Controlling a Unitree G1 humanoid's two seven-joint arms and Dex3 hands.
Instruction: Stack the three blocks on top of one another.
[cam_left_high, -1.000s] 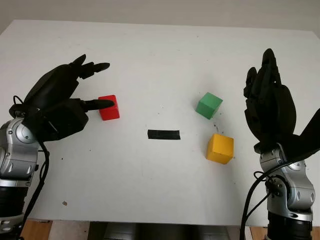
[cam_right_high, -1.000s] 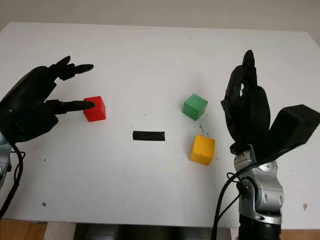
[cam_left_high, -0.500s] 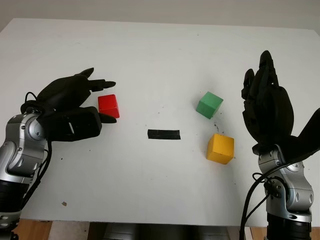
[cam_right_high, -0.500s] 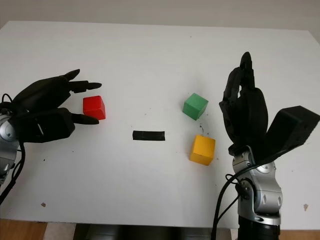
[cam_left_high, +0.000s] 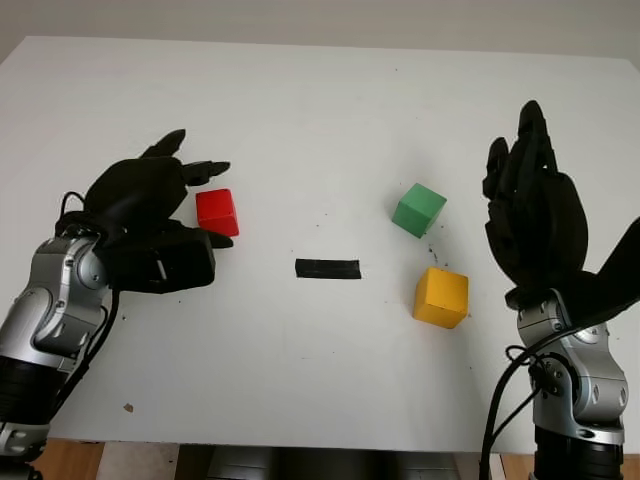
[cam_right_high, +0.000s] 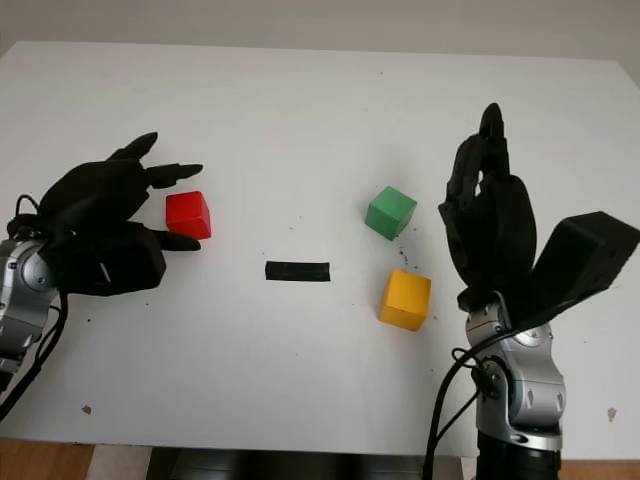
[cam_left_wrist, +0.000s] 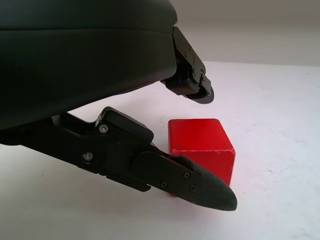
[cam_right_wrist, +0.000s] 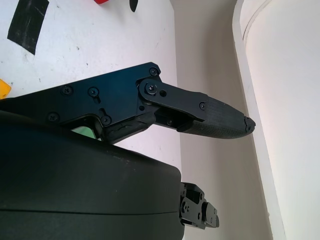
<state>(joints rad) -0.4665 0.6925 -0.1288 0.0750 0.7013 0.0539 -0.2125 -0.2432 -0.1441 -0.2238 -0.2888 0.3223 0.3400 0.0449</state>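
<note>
A red block (cam_left_high: 217, 211) sits on the white table (cam_left_high: 320, 120) at the left. My left hand (cam_left_high: 213, 204) is open and brackets it: the fingers (cam_left_high: 205, 168) reach past its far side, and the thumb (cam_left_high: 216, 240) lies along its near side. In the left wrist view the red block (cam_left_wrist: 200, 144) stands between thumb and fingers with a gap to the fingers. A green block (cam_left_high: 418, 210) and a yellow block (cam_left_high: 440, 296) rest apart at centre right. My right hand (cam_left_high: 520, 140) is open and held upright just right of them, holding nothing.
A short strip of black tape (cam_left_high: 327, 269) lies flat on the table between the red block and the yellow one. A small dark speck (cam_left_high: 128, 407) marks the near left of the table, close to the front edge.
My left hand has sunk and drawn nearer. Its thumb has swung from the block's left face to its near side, so the hand now straddles the red block. The right hand stays put.
</note>
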